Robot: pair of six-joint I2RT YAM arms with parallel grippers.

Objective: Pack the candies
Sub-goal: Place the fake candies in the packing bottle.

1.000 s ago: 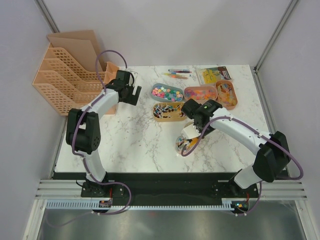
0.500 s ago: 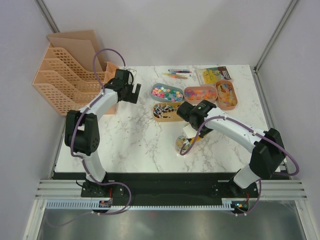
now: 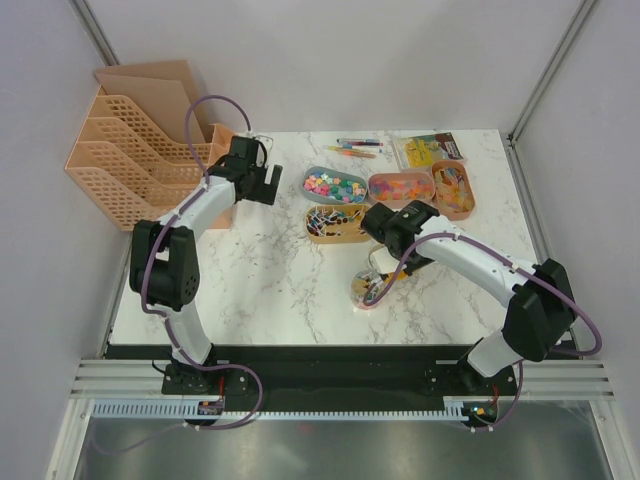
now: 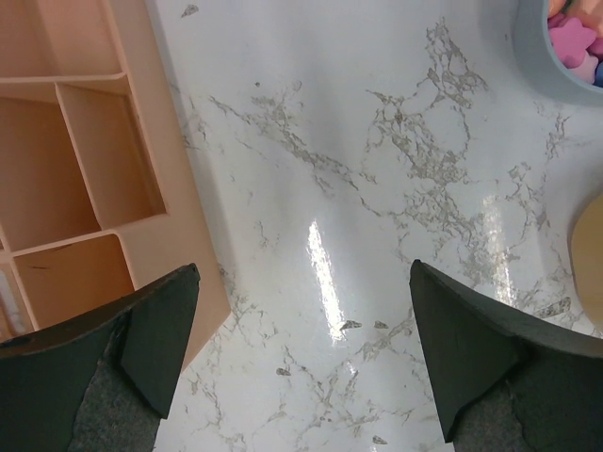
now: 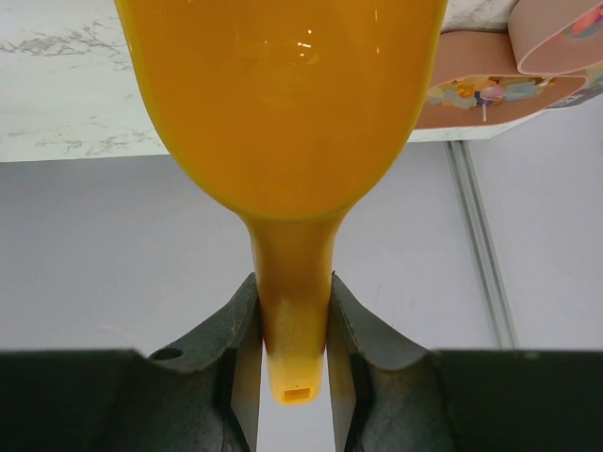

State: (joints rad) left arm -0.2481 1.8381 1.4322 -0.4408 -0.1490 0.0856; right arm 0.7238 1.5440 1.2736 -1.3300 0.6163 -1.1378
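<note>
My right gripper [image 3: 384, 256] is shut on the handle of a yellow-orange scoop [image 5: 283, 94]. It holds the scoop just above a small clear container [image 3: 366, 289] of mixed candies near the table's middle front. In the right wrist view the fingers [image 5: 243, 330] clamp the handle and the scoop's inside is hidden. More candies lie in a grey-blue bowl [image 3: 334, 185], a tan bowl [image 3: 335, 223] and two orange bowls [image 3: 400, 186]. My left gripper [image 3: 262, 183] is open and empty over bare marble [image 4: 377, 188], left of the grey-blue bowl [image 4: 565, 47].
A peach file rack [image 3: 135, 155] stands at the back left, its edge beside my left fingers [image 4: 75, 169]. Thin coloured pens [image 3: 355, 148] and a flat packet [image 3: 428, 148] lie along the far edge. The tan bowl's rim shows at the right [image 4: 592, 254].
My right gripper has shifted a little left and then right again with the scoop, staying over the small container. The left arm has barely moved.
</note>
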